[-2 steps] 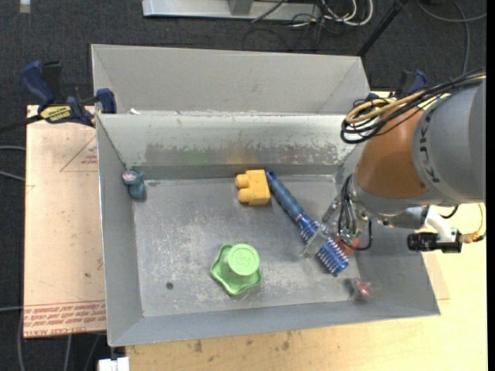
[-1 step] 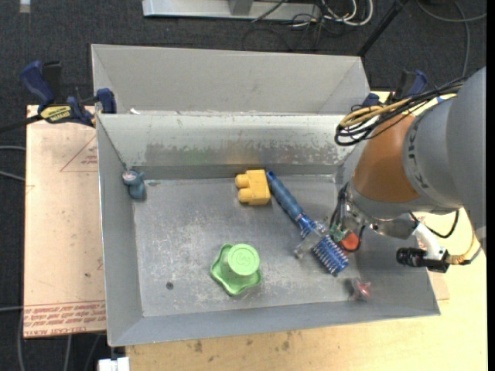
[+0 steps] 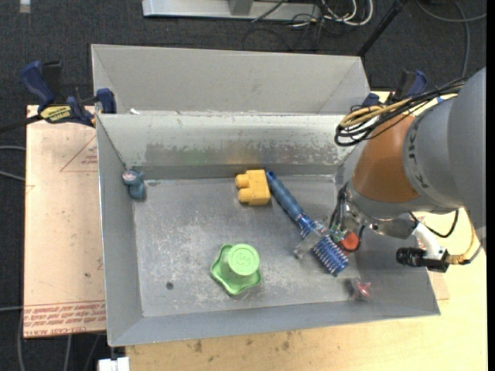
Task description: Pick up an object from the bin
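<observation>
- This is a robotics lab, not a home or a shop: 1 big grey industrial robot arm (image 3: 452,141) with an orange cover (image 3: 383,168) leans in over the work spot.
- Black and yellow wrist cables (image 3: 371,118) loop loose off the arm, left bare.
- Under it sits a plain grey metal bin (image 3: 232,76), its floor scuffed and scratched.
- All around is dark, hard-wearing carpet (image 3: 54,22).
- Floor cables (image 3: 344,2) trail across the carpet beside the flat metal foot of a stand (image 3: 224,5).

Blue brush (image 3: 286,199) lying flat, slanted, in right half of bin (image 3: 178,222); slim handle points up-left, bristled head lower-right
</observation>
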Available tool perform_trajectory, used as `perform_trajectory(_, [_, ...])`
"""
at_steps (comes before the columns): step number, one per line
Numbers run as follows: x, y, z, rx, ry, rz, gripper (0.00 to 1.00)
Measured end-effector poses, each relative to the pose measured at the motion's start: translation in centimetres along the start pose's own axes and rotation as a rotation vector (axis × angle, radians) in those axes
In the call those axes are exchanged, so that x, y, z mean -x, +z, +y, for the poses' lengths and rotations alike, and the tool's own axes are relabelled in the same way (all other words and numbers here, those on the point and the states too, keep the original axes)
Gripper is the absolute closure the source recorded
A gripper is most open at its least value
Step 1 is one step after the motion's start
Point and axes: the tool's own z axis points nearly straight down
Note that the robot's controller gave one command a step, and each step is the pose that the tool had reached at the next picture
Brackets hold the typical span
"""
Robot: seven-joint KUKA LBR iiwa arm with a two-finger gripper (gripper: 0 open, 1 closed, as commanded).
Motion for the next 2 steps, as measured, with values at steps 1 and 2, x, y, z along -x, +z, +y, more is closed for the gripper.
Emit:
perform_trajectory(1, [0.0,0.1,0.0,-0.001,0.000,0.001,1.00])
perform_trajectory(2, [0.0,-13.2,0.1,0.005,-0.004,-0.006,1.00])
